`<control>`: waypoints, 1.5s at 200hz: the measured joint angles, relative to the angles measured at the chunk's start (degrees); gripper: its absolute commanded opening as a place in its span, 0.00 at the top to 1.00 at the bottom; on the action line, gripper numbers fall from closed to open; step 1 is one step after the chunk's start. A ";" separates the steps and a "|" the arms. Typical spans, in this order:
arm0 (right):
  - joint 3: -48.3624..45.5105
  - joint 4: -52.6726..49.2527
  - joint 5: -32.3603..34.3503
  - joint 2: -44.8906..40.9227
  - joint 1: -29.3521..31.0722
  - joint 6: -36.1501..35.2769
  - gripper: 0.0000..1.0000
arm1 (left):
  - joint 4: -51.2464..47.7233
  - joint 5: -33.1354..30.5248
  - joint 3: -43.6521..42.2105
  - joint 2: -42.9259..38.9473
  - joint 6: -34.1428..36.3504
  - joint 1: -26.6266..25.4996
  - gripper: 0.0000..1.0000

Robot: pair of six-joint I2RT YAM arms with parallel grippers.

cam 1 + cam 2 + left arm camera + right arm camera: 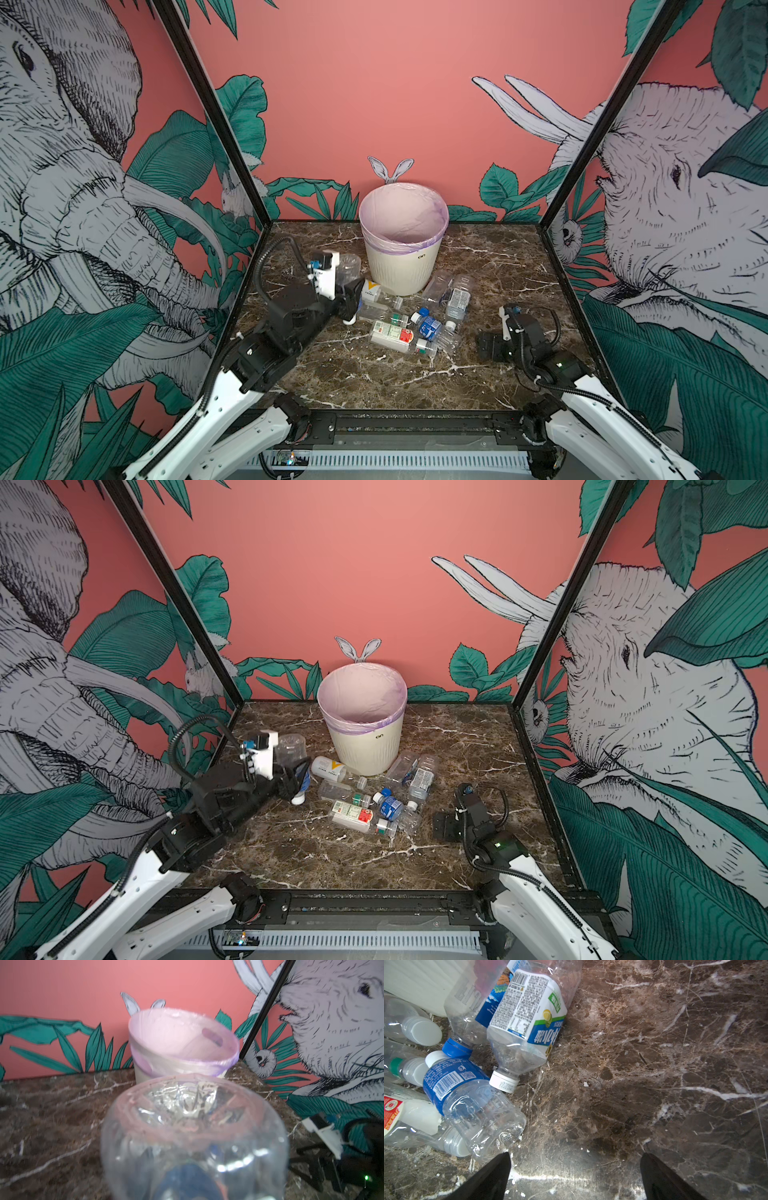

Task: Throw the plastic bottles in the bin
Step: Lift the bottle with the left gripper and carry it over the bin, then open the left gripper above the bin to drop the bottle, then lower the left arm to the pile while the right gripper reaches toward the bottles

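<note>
The cream ribbed bin with a lilac bag stands at the back middle of the table. In both top views my left gripper is shut on a clear blue-labelled plastic bottle, held off the table left of the bin with its white cap down. That bottle hides the jaws in the left wrist view, with the bin beyond. Several plastic bottles lie heaped before the bin. My right gripper is open and empty, low beside the heap.
Marble table with black frame posts at the back corners and printed walls all round. In the right wrist view a blue-labelled bottle lies just off one fingertip and a white-and-green-labelled one farther off. Bare marble lies ahead.
</note>
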 measured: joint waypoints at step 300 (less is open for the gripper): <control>0.13 2.84 -7.43 0.22 0.24 -2.32 0.01 | 4.46 8.04 6.21 11.04 5.81 13.62 0.00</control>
